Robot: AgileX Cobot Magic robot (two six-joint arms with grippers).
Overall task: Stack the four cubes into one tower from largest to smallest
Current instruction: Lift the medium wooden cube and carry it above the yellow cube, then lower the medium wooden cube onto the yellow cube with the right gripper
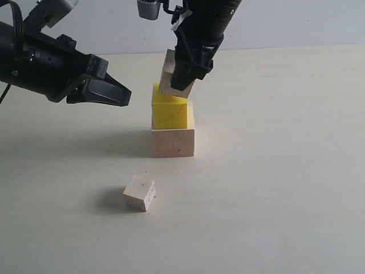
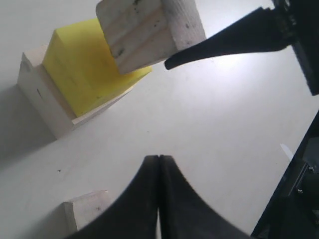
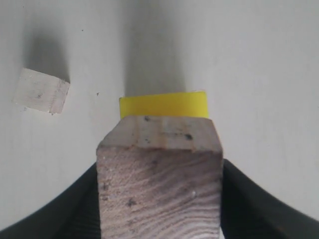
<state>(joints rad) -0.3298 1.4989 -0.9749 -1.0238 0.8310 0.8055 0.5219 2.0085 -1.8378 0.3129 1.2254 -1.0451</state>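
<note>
Small pale speckled cube point(image 1: 139, 192) before yellow cube point(image 1: 169, 111) atop large cube point(image 1: 173, 142)

Bright, diffuse light; a faint, soft shadow lies on the table point(image 1: 285, 171) below the left gripper point(image 1: 126, 95); focus is sharp.

Large cube point(image 1: 173, 142), medium cube point(image 3: 159, 184), small cube point(image 1: 140, 192): pale bare wood, matt, visible grain, dark specks. Yellow cube point(image 1: 169, 114): uniform bright finish, smooth, matt. Table point(image 1: 285, 188): off-white, smooth, matt. Left gripper point(image 1: 126, 94), right gripper point(image 1: 183, 80): black, plastic-like, matt with slight sheen.
</note>
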